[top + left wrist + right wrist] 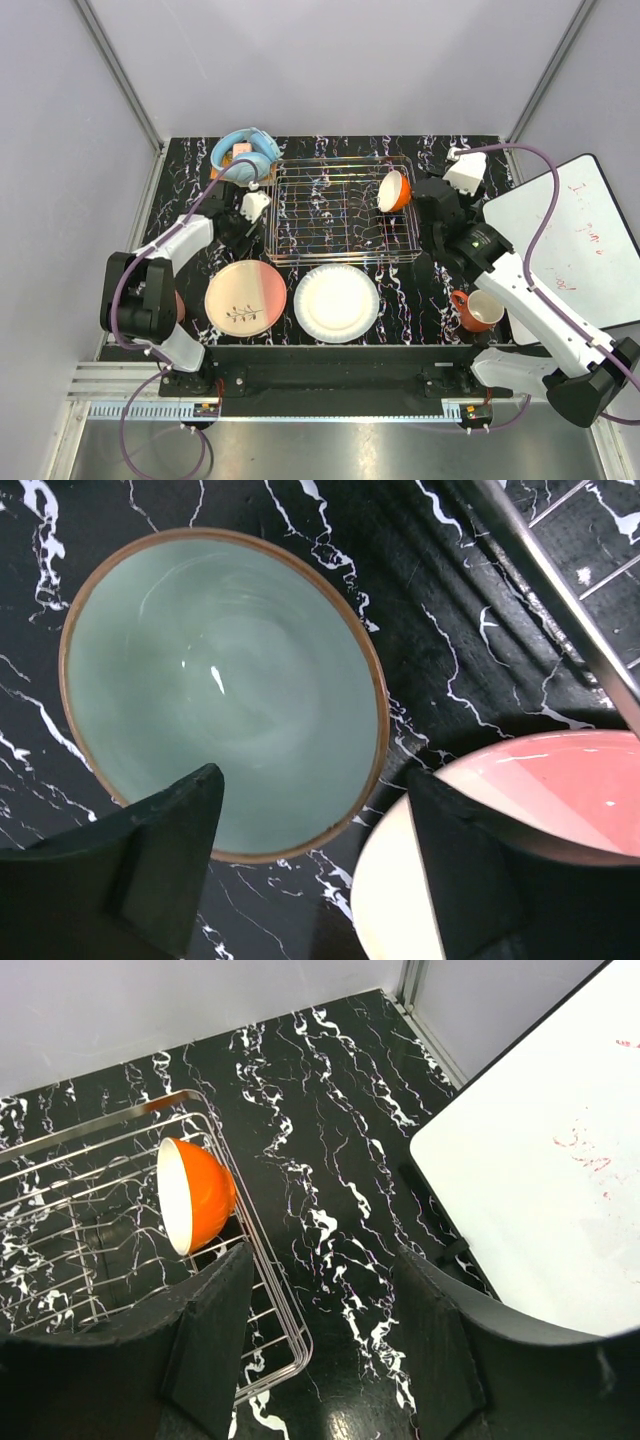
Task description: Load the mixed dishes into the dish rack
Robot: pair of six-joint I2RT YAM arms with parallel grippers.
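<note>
Pale green brown-rimmed bowl (220, 690) under spread, empty left gripper (312, 785); orange white-lined bowl (200, 1205) in silver wire rack (320, 210) just left of spread right gripper (322, 1258); black marbled tabletop (330, 1140), grey walls (330, 60).

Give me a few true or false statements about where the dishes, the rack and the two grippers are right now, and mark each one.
1. An orange bowl lies on its side inside the rack. True.
2. The white plate is in the rack. False: it lies on the table, in front of the rack.
3. The left gripper hangs open over a green bowl. True.
4. The right gripper holds the mug. False: it is open and empty; the mug stands on the table.
5. The headphones lie outside the rack, by its far left corner. True.
</note>
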